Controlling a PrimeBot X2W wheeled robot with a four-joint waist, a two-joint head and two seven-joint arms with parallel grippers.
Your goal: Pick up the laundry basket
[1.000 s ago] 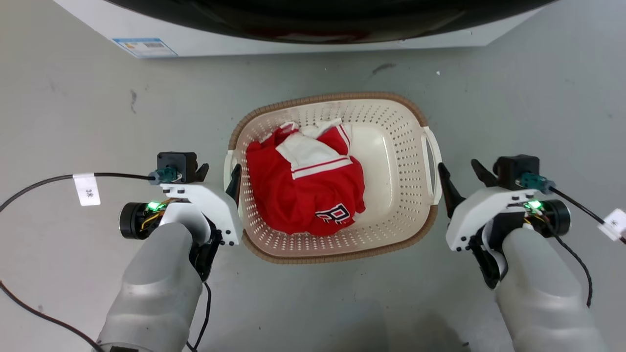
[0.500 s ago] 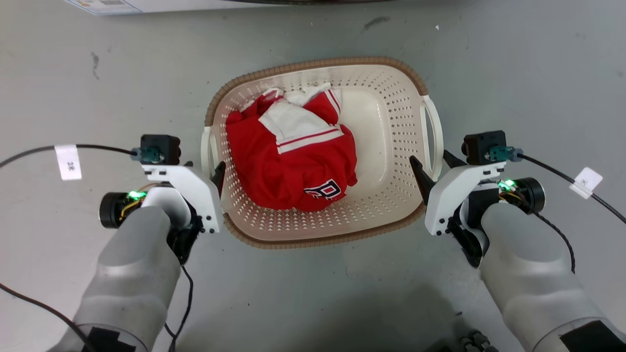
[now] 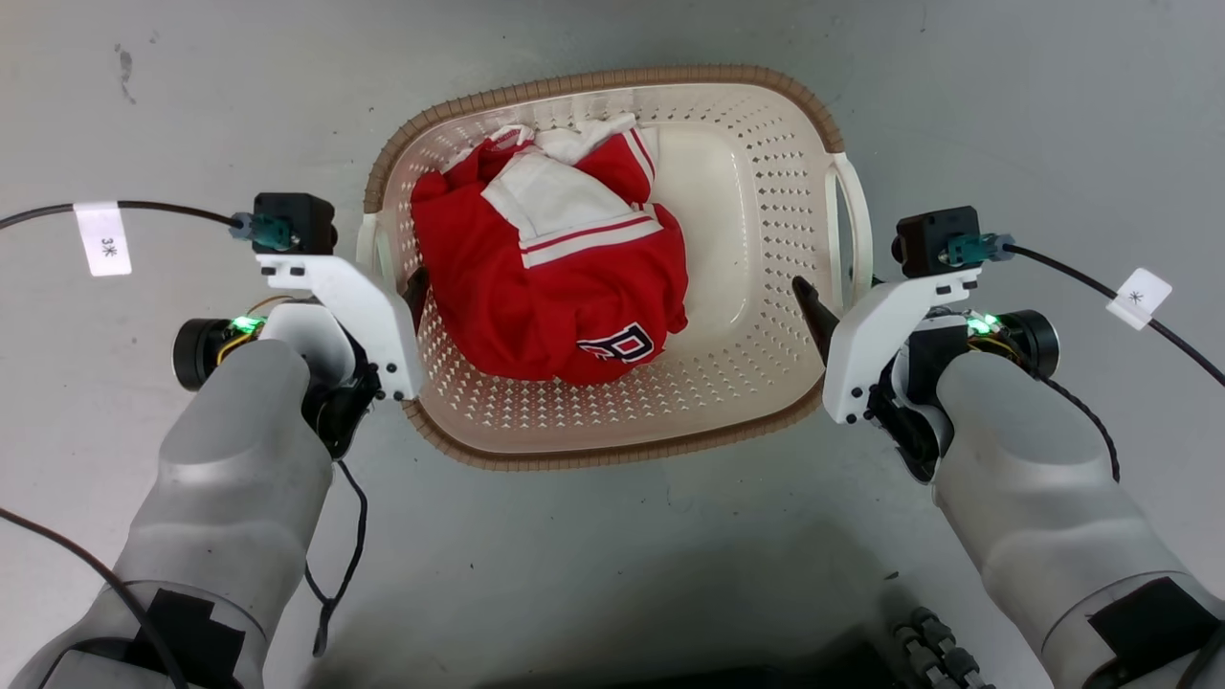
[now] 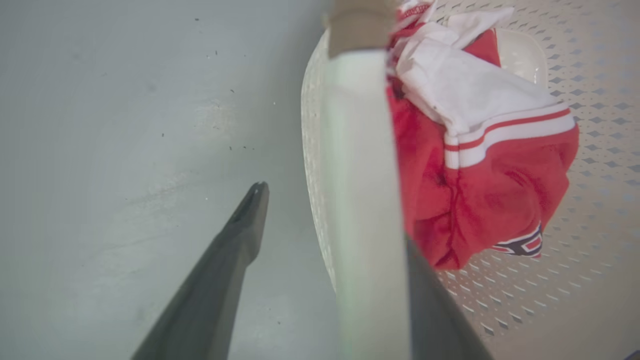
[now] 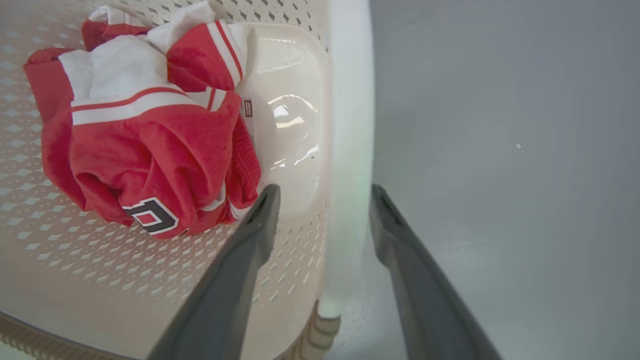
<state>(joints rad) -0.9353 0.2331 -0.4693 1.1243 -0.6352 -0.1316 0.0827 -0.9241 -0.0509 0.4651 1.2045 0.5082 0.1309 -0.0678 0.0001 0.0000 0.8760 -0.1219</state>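
While straddling the white loop handles, clamped on neither. At the left tool, spread wide: one dark finger well out over the grey floor, clear of the left handle; the other close behind that handle on the basket's inner side, contact impossible to judge. At the right tool, an equally wide gap: the right handle between the two fingertips, inner finger apart from it, outer finger right at its edge. Between the two forearms, open side up: the laundry basket, long axis running from left tool to right tool, a handle at each short end; on the floor or just off it, cannot tell. Bundled in the basket's left half: a red-and-white garment. By count: one basket, two handles, one garment, two tools, two fingers on each.
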